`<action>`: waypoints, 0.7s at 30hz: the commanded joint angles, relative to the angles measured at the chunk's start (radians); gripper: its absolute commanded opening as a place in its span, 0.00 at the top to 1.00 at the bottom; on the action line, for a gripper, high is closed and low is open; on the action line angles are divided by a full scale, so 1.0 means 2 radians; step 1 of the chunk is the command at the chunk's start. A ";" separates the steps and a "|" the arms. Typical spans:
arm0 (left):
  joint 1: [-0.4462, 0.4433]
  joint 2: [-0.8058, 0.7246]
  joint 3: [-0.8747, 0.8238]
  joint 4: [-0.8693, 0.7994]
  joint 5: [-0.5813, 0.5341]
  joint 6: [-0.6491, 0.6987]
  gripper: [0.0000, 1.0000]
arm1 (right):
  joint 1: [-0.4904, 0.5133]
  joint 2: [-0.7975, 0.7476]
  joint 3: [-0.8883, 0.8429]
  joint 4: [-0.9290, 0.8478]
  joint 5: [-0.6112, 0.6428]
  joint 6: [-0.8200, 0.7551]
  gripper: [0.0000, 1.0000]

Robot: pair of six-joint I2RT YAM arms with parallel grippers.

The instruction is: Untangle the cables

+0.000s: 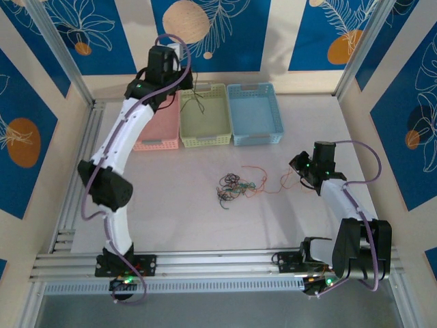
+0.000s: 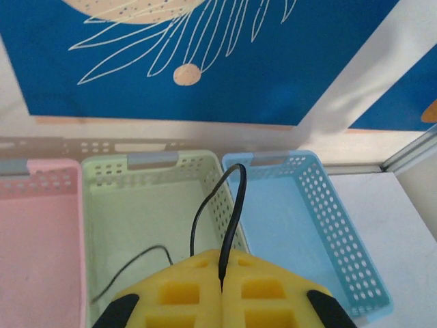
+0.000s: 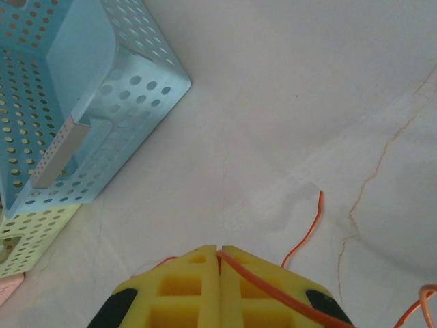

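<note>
So, left gripper held a thin black wire over the pale-green perforated basket, right gripper pinched an orange wire — release looked due.

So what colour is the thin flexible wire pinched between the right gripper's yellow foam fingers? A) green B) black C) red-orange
C: in the right wrist view a thin red-orange wire runs out from the right gripper, whose jaws are shut on it.
</note>
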 commanded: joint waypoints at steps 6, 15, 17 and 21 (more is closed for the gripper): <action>-0.007 0.110 0.059 -0.020 0.022 0.041 1.00 | 0.002 0.006 0.007 0.012 -0.011 0.005 1.00; -0.005 0.159 0.026 -0.020 0.048 0.017 0.32 | 0.002 0.012 0.010 0.011 -0.013 0.006 1.00; -0.006 0.136 0.008 -0.016 0.049 0.021 0.27 | 0.002 0.013 0.011 0.011 -0.014 0.006 1.00; -0.007 0.076 -0.036 -0.025 0.040 0.032 0.26 | 0.002 0.013 0.010 0.014 -0.017 0.007 1.00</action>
